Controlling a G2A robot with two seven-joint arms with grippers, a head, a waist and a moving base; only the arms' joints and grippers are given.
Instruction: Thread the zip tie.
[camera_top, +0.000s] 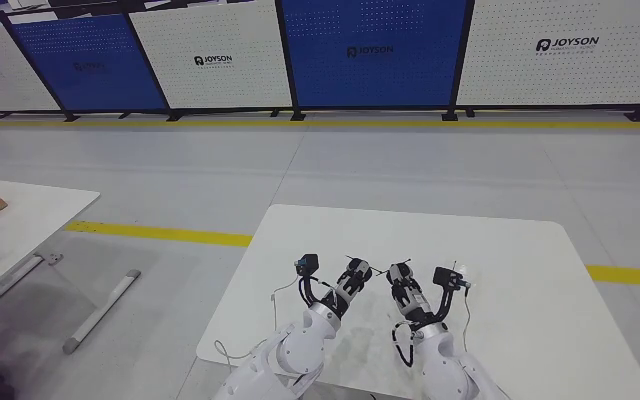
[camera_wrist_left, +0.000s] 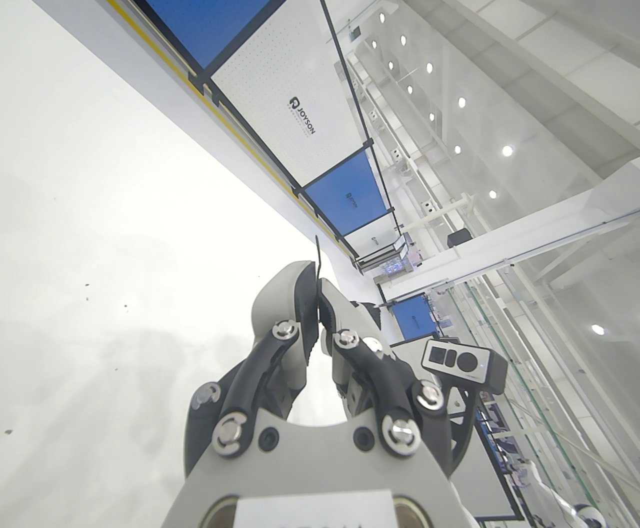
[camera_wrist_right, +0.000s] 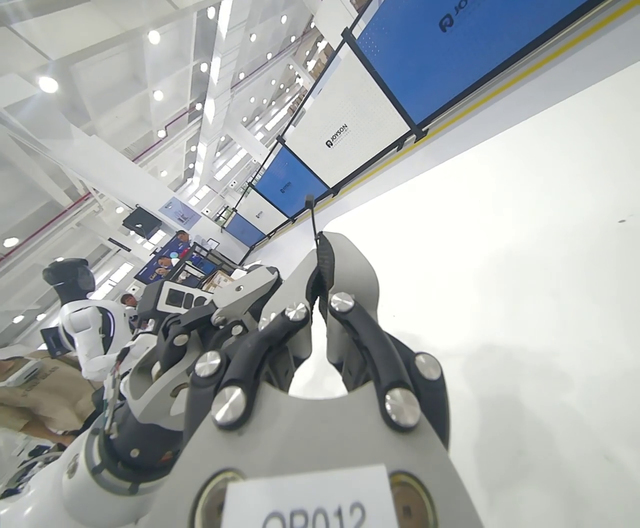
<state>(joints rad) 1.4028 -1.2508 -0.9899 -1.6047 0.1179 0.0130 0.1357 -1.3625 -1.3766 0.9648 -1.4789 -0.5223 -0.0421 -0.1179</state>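
Left gripper (camera_top: 357, 270) and right gripper (camera_top: 401, 272) hang close together over the smooth white table (camera_top: 520, 300) in the top view. Their tips are near each other but apart. The zip tie shows as thin dark strands at the tips from up here.

In the left wrist view, the left gripper (camera_wrist_left: 317, 280) is squeezed tight on the zip tie (camera_wrist_left: 318, 252). A short, flat, black strip pokes out past the tips. Its end looks plain, so I think it is the tail. The fingers are shiny white shells, and their pads (camera_wrist_left: 307, 305) are black bumpy rubber.

In the right wrist view, the right gripper (camera_wrist_right: 320, 252) is pinched tight on a black strip (camera_wrist_right: 314, 222) too. This one ends in a little square block, the head (camera_wrist_right: 309, 200). I cannot tell if both ends belong to one tie.

The tie looks very light, thin and bendy, like springy plastic, and smooth enough to slip. I think the best hold is on its flat sides, close to each end. A short free bit wobbles less, so the tail can find the small hole in the head.
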